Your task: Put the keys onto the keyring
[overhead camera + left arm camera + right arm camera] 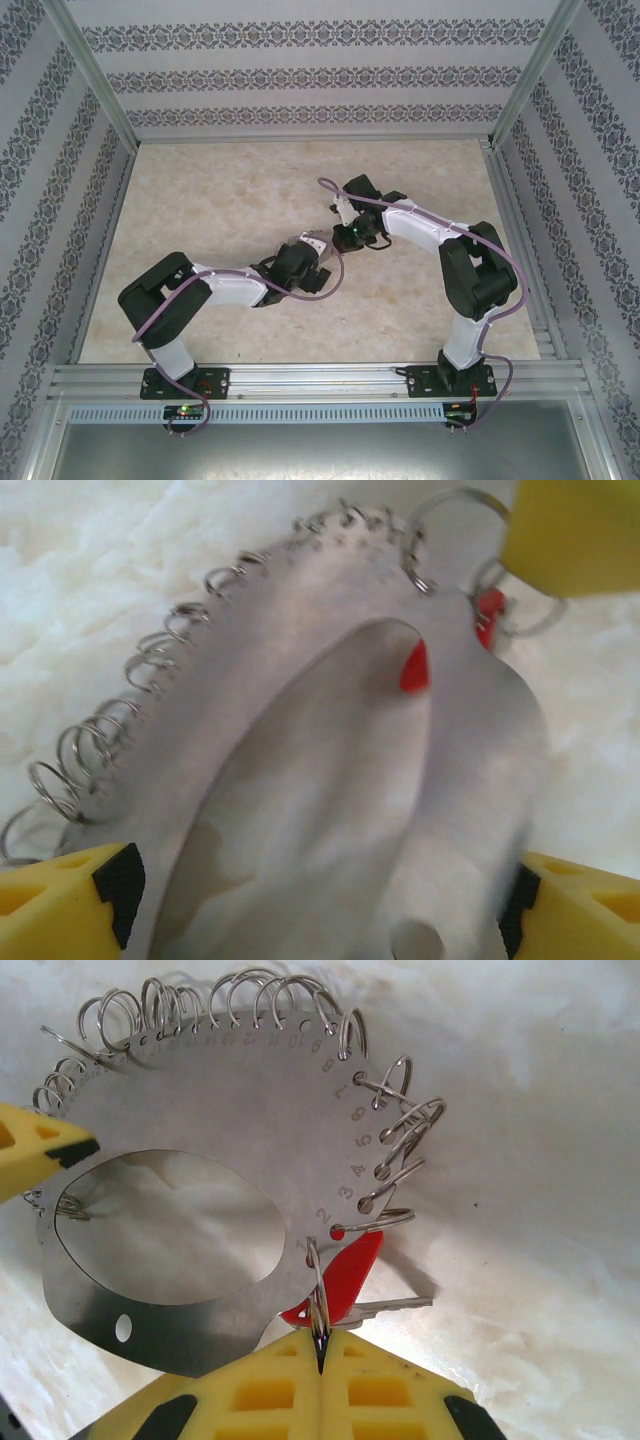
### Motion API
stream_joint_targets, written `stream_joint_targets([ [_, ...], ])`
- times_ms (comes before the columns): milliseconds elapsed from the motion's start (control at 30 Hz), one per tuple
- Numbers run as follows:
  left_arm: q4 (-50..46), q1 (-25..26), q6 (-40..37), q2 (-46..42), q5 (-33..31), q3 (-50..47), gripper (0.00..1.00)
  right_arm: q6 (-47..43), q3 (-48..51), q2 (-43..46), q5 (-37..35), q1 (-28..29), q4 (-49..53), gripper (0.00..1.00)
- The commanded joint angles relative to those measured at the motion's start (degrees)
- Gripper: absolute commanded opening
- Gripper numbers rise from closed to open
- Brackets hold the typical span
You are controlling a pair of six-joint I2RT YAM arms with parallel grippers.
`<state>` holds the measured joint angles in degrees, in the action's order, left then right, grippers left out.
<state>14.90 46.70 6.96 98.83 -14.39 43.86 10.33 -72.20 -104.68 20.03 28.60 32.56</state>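
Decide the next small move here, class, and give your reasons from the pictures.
Probably a slight outward tug by the right gripper, shut on a small ring at the rim of the keyring, while the left gripper closes on the keyring. The red key lies against that ring, but whether it is threaded cannot be told; a tug should show.

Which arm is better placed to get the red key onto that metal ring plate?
Likely the right. The right gripper is pinched shut on a small split ring at the keyring's rim, with the red key just beside its fingertips. The left gripper is still open, closing on the keyring across its edges.
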Motion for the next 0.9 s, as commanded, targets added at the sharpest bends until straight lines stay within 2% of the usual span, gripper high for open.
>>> stream_joint_targets([
  [0, 4.35, 0.68, -1.2, 1.18, -6.2, 2.65, 0.88, 0.35, 0.92, 2.77, 1.66, -0.47, -1.1, 0.0],
  [133, 5.41, 0.68, -1.33, 1.7, -6.2, 3.33, 0.72, 0.04, 1.44, 2.99, 1.54, -0.56, -1.0, 0.0],
  [333, 5.61, 0.68, -1.25, 1.47, -7.25, 2.83, 0.59, -0.48, 2.87, 3.0, 1.88, -1.68, -1.78, 0.0],
  [500, 5.65, 0.68, -0.81, 0.97, -9.02, 1.7, 0.55, -2.19, 3.21, 2.32, 2.12, -3.06, -1.15, 0.0],
  [867, 6.72, 0.39, 0.54, 0.26, -11.54, -0.05, 0.57, -3.73, 2.89, -1.14, 2.74, -2.71, 0.62, 0.0],
])
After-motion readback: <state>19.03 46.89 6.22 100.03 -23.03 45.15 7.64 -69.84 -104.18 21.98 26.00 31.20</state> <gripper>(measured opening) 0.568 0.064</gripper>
